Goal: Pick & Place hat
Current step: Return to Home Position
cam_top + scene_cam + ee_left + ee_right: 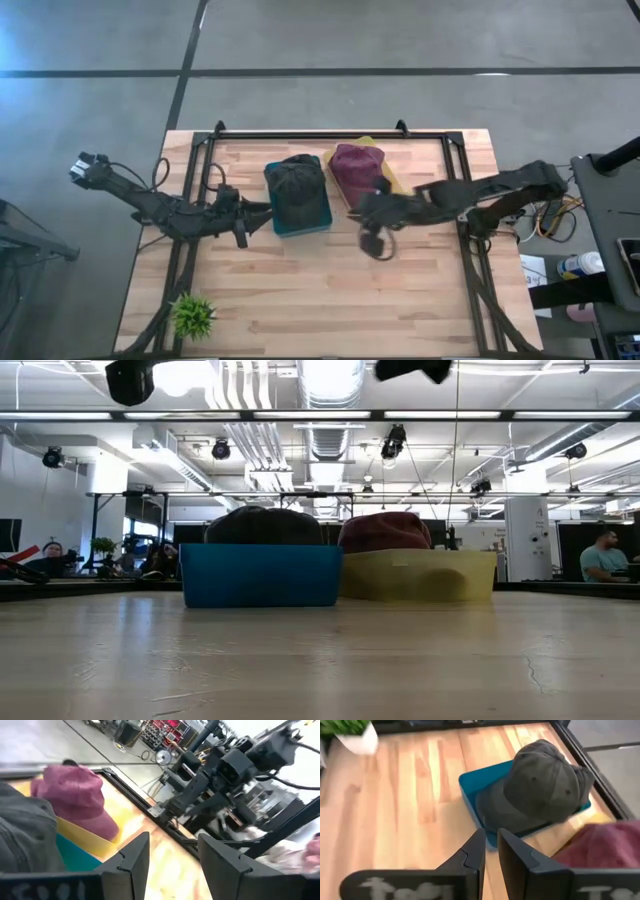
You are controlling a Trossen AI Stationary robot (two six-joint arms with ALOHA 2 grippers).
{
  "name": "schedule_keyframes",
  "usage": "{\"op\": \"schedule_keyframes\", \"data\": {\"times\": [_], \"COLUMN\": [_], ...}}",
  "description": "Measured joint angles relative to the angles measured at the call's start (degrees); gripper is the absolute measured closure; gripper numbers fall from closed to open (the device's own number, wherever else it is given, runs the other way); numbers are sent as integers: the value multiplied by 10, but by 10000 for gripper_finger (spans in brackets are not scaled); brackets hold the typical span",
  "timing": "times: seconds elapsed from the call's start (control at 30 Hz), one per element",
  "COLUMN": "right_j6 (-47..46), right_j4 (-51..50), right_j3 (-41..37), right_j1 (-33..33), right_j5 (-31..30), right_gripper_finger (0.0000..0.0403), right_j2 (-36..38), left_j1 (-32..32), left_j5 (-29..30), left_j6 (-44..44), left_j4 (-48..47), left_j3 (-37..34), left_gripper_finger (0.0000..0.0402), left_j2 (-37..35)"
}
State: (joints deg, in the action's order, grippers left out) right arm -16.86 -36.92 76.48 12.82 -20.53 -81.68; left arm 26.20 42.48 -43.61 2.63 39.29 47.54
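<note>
Bright overhead strip lights, blurred wrist views

Bare table [330, 290] in front; blue bin [300, 222] and yellow bin [392, 180] block the middle.

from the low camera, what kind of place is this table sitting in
Probably a big open robotics lab or workshop: exposed silver ceiling ducts, long strip lights, and seated people at far desks behind the wooden table.
</note>
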Motion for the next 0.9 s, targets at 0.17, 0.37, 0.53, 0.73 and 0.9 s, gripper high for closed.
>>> {"op": "schedule_keyframes", "data": {"times": [0.17, 0.37, 0.53, 0.73, 0.9], "right_j6": [-56, -189, -115, -127, -118], "right_j4": [0, 48, 312, 460, 543], "right_j3": [-68, -133, -251, -415, -517], "right_j1": [34, 69, 104, 89, 76], "right_j5": [-2, 41, 89, 102, 97], "right_gripper_finger": [360, 360, 360, 360, 360], "right_j2": [114, 226, 283, 327, 397], "left_j1": [3, -3, -50, -171, -286], "left_j5": [-92, -177, -307, -435, -573], "left_j6": [-41, 71, 164, 181, 180], "left_j4": [15, 105, 218, 220, 139], "left_j3": [0, -1, -13, -34, -45], "left_gripper_finger": [241, 241, 241, 241, 241], "left_j2": [-11, 3, 40, 29, -51]}}
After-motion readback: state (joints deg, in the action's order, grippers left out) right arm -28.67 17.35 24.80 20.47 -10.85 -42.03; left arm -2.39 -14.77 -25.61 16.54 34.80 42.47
